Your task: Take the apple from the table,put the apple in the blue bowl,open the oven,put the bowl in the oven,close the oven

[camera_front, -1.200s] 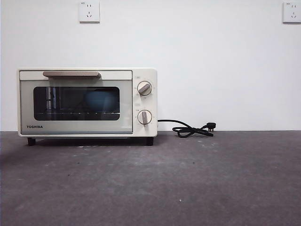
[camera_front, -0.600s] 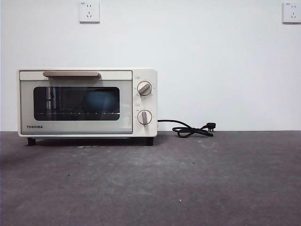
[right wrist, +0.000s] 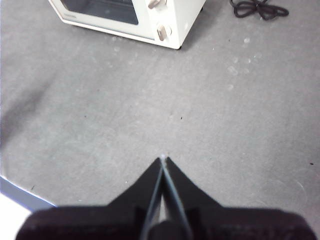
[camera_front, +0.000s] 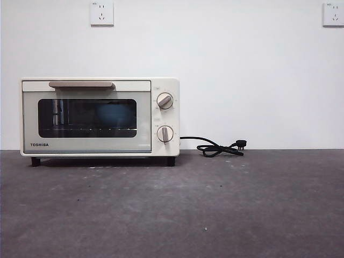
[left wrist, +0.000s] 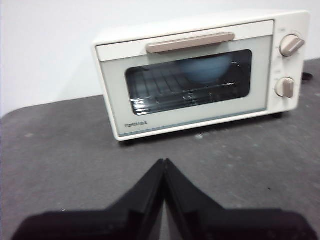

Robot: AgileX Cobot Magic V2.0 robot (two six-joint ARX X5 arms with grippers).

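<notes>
The cream oven point(camera_front: 86, 144) stands at the back left of the grey table point(camera_front: 215, 204) with its glass door shut and its beige handle point(camera_front: 80, 84) up. Through the glass the blue bowl point(left wrist: 207, 70) shows on the rack, dimmer in the front view point(camera_front: 115, 114). The apple is hidden from view. My left gripper point(left wrist: 164, 161) is shut and empty, hovering over bare table in front of the oven door point(left wrist: 190, 122). Farther out in front of the oven's knob corner point(right wrist: 175, 20), my right gripper point(right wrist: 163, 158) is shut with nothing in it.
The oven's black cord and plug point(camera_front: 217, 148) lie coiled on the table to its right, also visible in the right wrist view point(right wrist: 257, 9). Two wall sockets point(camera_front: 102, 13) point(camera_front: 333, 13) sit high on the white wall. No arm shows in the front view.
</notes>
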